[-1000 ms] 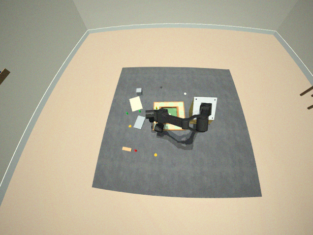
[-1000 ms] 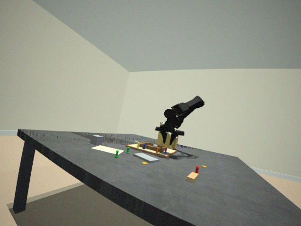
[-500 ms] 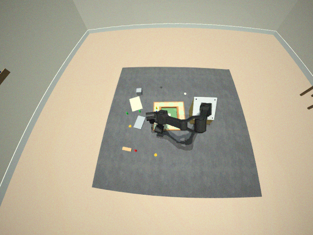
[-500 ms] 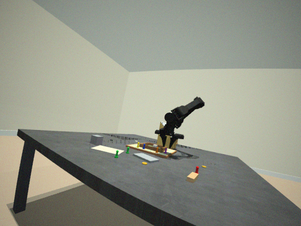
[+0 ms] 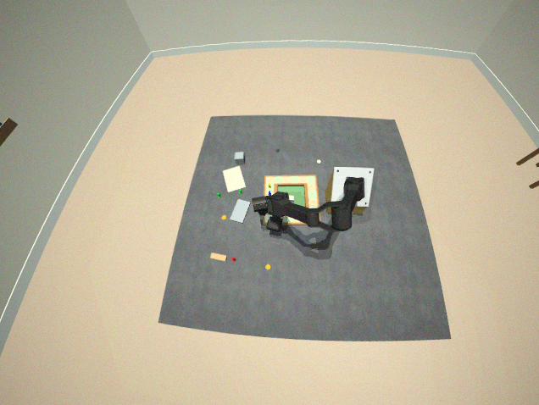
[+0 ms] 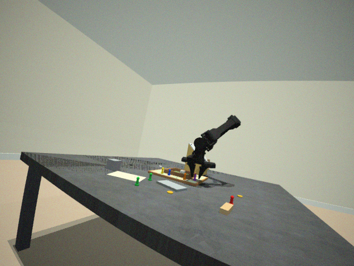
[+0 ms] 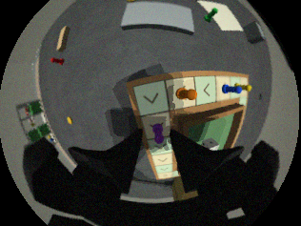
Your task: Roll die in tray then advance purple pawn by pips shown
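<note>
Pips on the die [image 5: 291, 197] [image 6: 182, 171] [image 7: 210, 143] too small and blurred to read.

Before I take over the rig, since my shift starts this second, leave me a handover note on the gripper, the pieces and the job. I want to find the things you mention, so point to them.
Gripper [image 6: 196, 176] [image 7: 155, 132]: partly open, fingers on either side of the purple pawn [image 6: 195, 177] [image 7: 158, 133], not visibly clamped on it.
Pieces: the purple pawn stands on the board's track, one space from the corner; the orange pawn [image 6: 185, 176] [image 7: 186, 93] is just past that corner. The die [image 6: 182, 171] [image 7: 210, 143] lies in the tray.
Done: die is in the tray.
Left: grip and advance purple by the die's count, release, back away. I can't read the pips here, so check them first. Mind the orange pawn.
</note>
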{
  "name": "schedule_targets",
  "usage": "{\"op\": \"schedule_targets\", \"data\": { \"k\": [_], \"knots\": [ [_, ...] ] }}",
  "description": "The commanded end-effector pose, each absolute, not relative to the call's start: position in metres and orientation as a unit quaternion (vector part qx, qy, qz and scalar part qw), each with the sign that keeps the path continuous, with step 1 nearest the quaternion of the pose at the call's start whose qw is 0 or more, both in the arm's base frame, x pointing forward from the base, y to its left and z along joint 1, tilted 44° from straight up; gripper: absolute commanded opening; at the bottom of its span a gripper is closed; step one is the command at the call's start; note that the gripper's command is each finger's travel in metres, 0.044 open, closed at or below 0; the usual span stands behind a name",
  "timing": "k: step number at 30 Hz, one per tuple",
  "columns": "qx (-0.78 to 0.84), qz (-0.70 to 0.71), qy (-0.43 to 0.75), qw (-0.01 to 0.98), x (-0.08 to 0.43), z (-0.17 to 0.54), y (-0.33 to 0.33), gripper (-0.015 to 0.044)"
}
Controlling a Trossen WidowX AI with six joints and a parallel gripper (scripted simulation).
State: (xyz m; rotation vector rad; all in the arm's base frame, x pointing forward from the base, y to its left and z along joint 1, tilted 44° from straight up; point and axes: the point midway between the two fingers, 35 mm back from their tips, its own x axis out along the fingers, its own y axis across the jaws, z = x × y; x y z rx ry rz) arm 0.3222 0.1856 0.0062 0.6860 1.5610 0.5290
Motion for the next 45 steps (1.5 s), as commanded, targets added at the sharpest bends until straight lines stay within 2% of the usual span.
{"op": "schedule_targets", "data": {
  "k": [1,4,14,19,35,45],
  "knots": [
    [0.299,0.227,0.685,0.625,0.320,0.001,0.187,0.0147],
    [0.299,0.227,0.685,0.625,0.320,0.001,0.187,0.0069],
    [0.299,0.227,0.685,0.625,0.320,0.001,0.187,0.0002],
    [0.298,0.226,0.685,0.625,0.323,0.007,0.180,0.0000],
    [0.297,0.225,0.685,0.626,0.323,0.086,0.099,0.0000],
    [0.297,0.225,0.685,0.626,0.308,0.087,0.102,0.0000]
  ]
}}
